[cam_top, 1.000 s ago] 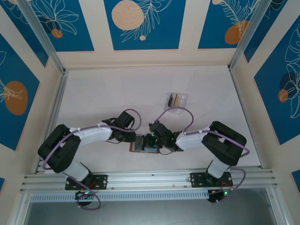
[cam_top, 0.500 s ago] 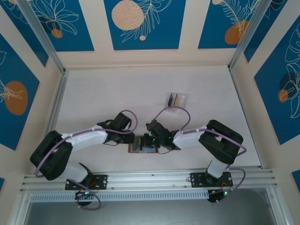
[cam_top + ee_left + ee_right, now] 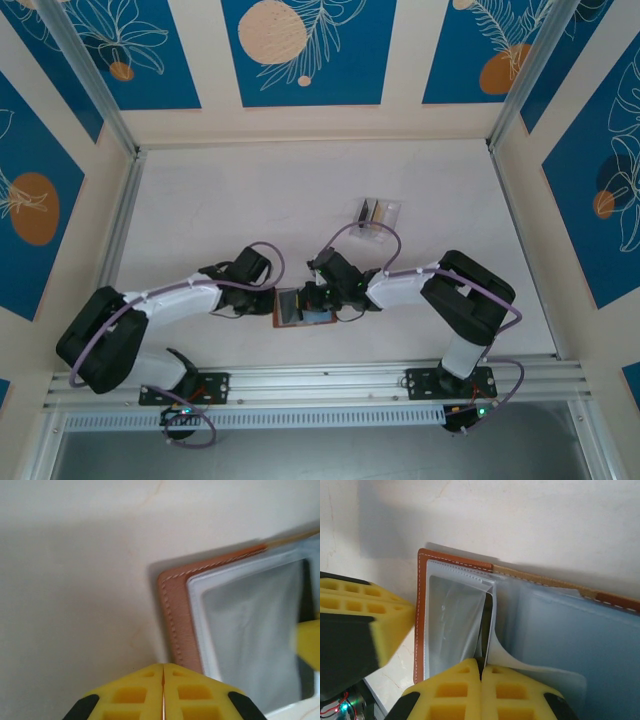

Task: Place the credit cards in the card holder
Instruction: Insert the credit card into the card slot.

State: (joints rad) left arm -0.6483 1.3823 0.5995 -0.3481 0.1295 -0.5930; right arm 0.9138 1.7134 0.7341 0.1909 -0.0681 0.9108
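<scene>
Brightly and evenly lit from overhead in the top view, sharp from edge to edge, with only faint, soft shadows on the pale desk [image 3: 200, 200]. Dimmer and greyer at the left wrist: broad soft shade across the desk, a darker rim of shadow hugging the card holder [image 3: 176, 610], right hand blurred at the right edge. Warmer at the right wrist, shadowed in the upper left corner, mildly glossy on the clear sleeves [image 3: 455, 620], soft-focused on the right hand [image 3: 481, 680] nearest the lens.
</scene>
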